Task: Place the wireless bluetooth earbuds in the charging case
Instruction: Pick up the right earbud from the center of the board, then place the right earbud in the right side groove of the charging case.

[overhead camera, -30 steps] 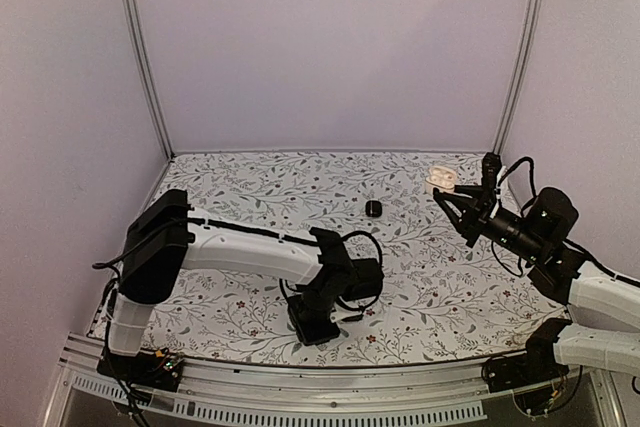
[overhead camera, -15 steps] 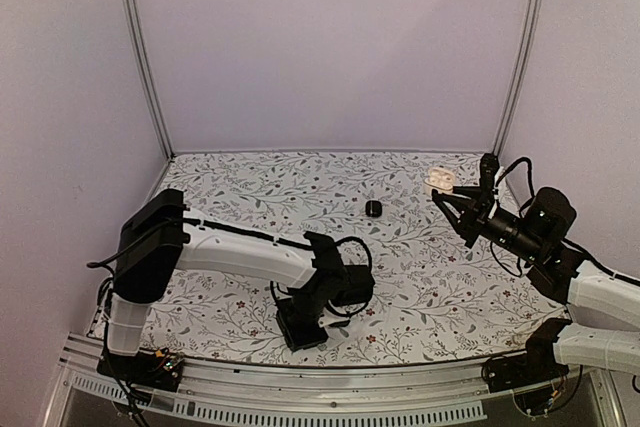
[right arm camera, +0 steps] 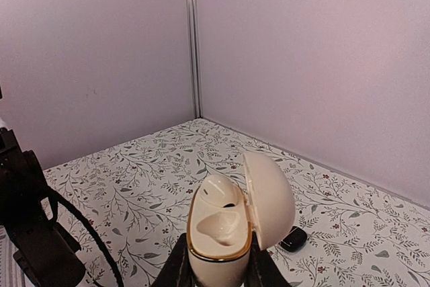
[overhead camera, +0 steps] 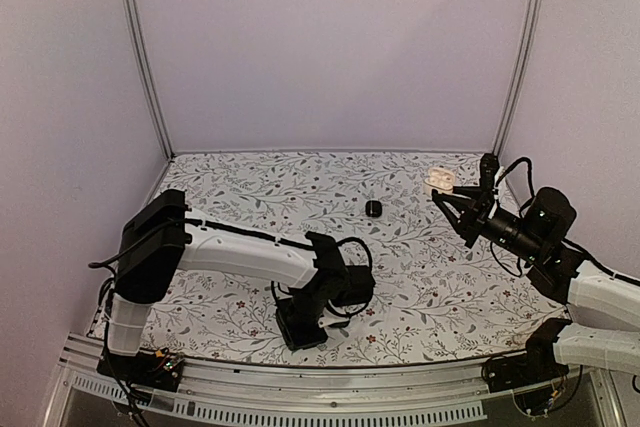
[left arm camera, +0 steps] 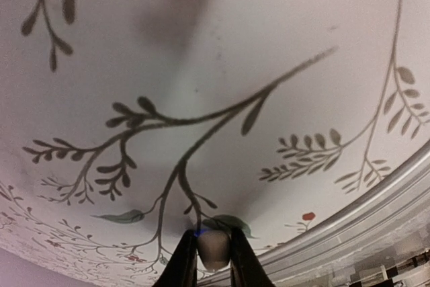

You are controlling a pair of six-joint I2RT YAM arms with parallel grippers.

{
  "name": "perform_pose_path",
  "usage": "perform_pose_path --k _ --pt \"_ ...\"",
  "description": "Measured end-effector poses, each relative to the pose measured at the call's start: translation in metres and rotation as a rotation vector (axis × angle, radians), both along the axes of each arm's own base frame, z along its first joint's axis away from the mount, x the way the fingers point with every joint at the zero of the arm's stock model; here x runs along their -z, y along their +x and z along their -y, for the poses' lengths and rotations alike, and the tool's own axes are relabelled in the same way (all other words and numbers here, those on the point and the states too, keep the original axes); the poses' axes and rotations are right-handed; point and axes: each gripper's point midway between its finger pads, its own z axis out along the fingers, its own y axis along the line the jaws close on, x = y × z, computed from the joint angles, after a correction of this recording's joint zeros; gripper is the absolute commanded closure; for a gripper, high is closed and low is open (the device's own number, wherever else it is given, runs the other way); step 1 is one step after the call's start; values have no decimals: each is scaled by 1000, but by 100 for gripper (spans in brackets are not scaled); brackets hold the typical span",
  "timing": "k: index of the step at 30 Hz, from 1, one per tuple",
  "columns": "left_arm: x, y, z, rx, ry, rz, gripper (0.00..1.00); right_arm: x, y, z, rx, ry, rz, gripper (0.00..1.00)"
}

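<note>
My right gripper (right arm camera: 218, 255) is shut on a cream, gold-rimmed charging case (right arm camera: 216, 263) and holds it upright above the table's back right (overhead camera: 441, 179). Its lid (right arm camera: 270, 198) stands open to the right. One cream earbud (right arm camera: 226, 191) sits in the far slot; the near slot (right arm camera: 218, 225) is empty. My left gripper (left arm camera: 213, 238) is shut on a small pale earbud (left arm camera: 214, 250) with a blue light, held just above the floral table. In the top view the left gripper (overhead camera: 300, 335) points down near the front edge.
A small black rounded box (overhead camera: 373, 208) lies on the floral table (overhead camera: 250, 187) at centre back, also seen in the right wrist view (right arm camera: 293, 238). The metal front rail (left arm camera: 376, 206) runs close to my left gripper. Walls enclose the table.
My left gripper has moved a little left, then held still. My right gripper has held still with the case.
</note>
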Motion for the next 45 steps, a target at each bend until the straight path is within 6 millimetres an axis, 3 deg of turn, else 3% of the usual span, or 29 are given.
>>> perform_pose_path --k 6,20,25,29,33,38,45 --pt "1 0 0 4 2 -5 83 0 0 0 0 0 0 100" --pt "0 2 1 15 1 1 98 5 1 -1 -3 -10 -16 100" --pt "-2 18 14 2 -82 66 100 7 1 -3 -11 -14 -22 100" --pt "-12 45 26 -37 -202 157 100 13 1 -6 -27 -23 -40 100" --pt "-52 81 43 -86 -374 303 100 20 3 -10 -47 -31 -66 100" --pt "-143 117 67 -141 -710 522 100 18 3 -20 -99 -33 -72 100" --pt "-285 115 74 -135 -1268 720 100 8 -3 -41 -239 -7 -66 100"
